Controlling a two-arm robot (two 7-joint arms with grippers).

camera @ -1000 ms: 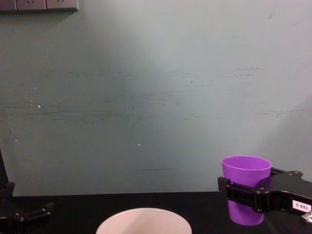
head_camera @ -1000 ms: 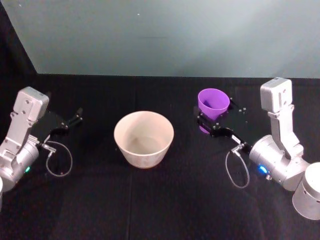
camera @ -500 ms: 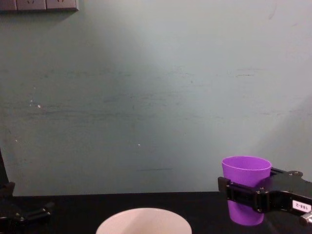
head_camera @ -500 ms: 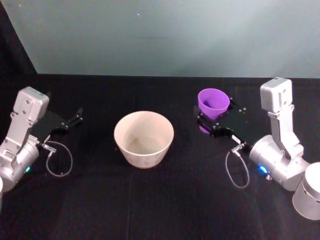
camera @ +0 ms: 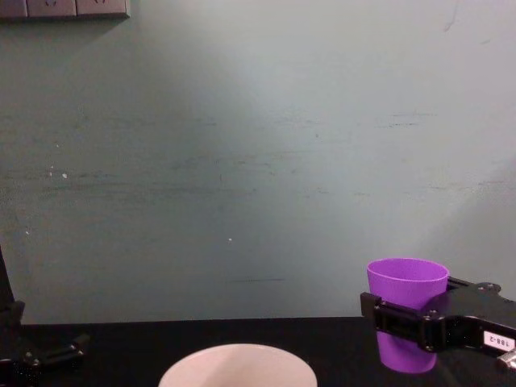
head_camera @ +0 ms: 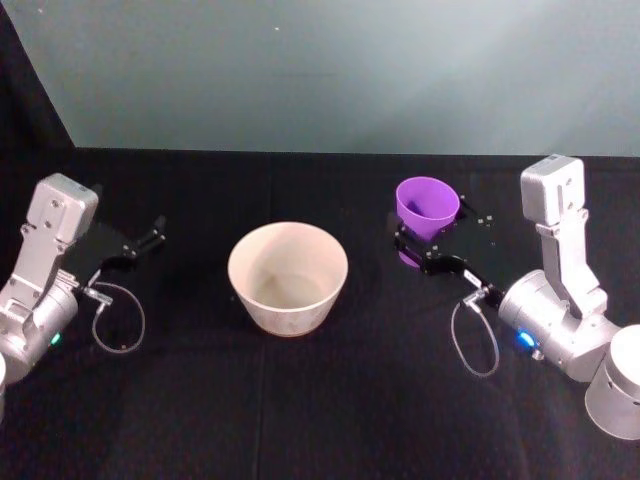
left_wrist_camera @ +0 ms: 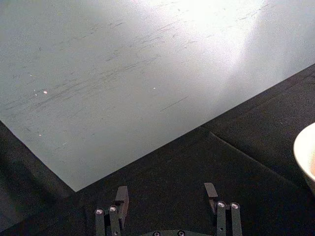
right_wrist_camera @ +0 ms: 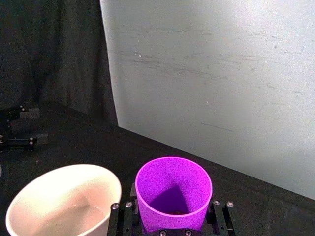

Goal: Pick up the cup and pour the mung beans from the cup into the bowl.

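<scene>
Desk [head_camera: 320, 400]: covered in black cloth, running from the near edge back to the far wall.

Bowl [head_camera: 288, 277]: wide, round, pale cream, plain rim. It stood upright on the desk at the centre, between the two arms and apart from both.

Left hand [head_camera: 148, 236]: black, on a silver arm at the left of the desk, well left of the bowl. Its fingers were spread apart with nothing between them, and it pointed toward the far wall.

Right hand [head_camera: 428, 235]: black, on a silver arm that came in from the near right corner. It was right of the bowl and slightly farther back, and its fingers were closed against opposite sides of the cup, below the rim. A white label [camera: 497, 341] showed on its body in the chest view.

Cup [head_camera: 427, 205]: small, bright purple, tapered, no handle. It was upright in the right hand's grip, mouth up, just right of the bowl and not touching it. Whether its base touched the desk could not be told, and its contents could not be made out.

Wall [head_camera: 350, 70]: pale grey-green, scuffed, rising behind the far edge of the desk.

Socket plates [camera: 64, 8]: a row high on the wall at far left, seen in the chest view.
</scene>
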